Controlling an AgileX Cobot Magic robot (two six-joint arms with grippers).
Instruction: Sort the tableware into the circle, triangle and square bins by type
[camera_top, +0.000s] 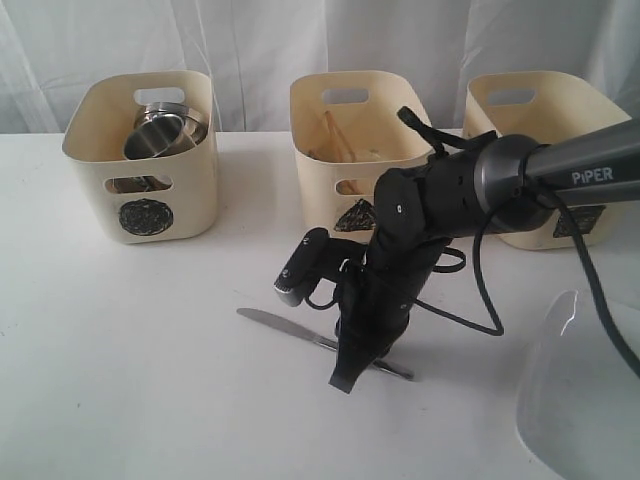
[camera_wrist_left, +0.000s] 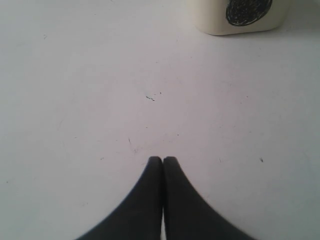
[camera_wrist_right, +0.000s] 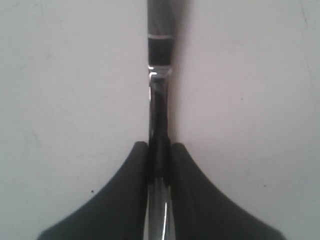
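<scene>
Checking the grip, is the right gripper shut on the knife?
Shut: the right gripper pinches the knife from both sides in the wrist view.

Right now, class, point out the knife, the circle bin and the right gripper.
knife (camera_top: 270, 322): exterior view, its tapered end.
circle bin (camera_top: 100, 170): exterior view, front wall.
right gripper (camera_top: 345, 378): exterior view, between its fingertips.

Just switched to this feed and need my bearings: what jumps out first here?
The right pincer, reaching across the middle, is clamped on the steel knife low at the white table, in front of the middle bin. At the back left, the circle bin holds shiny steel cups. The left pincer is shut on nothing, over bare tabletop.
</scene>
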